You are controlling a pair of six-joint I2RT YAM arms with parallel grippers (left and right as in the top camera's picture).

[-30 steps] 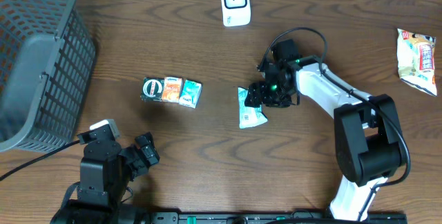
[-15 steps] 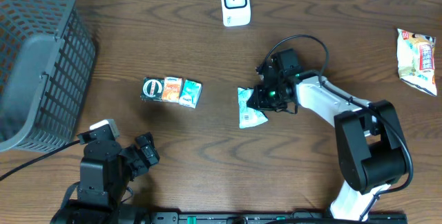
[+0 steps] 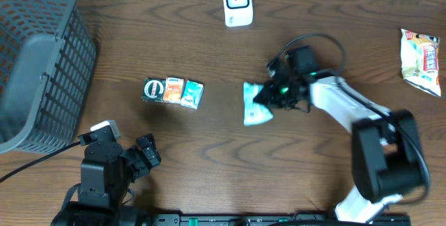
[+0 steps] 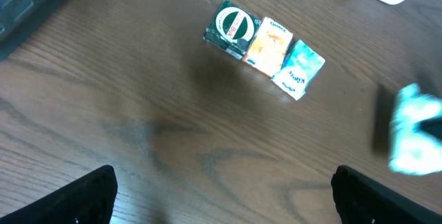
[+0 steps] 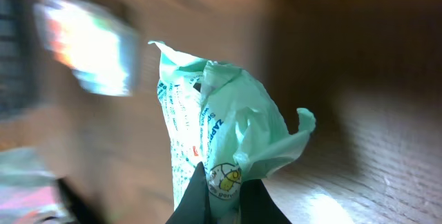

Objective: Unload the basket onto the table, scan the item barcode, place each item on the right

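Wooden table (image 3: pixel 209 149), basket (image 3: pixel 42 65) far left, scanner (image 3: pixel 237 3) beyond held green packet (image 3: pixel 256 111)

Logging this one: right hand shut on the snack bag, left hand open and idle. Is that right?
Not the snack bag; that lies apart at the overhead view's right edge. The right wrist view shows the right hand shut on the mint-green packet. The left hand is open and idle.
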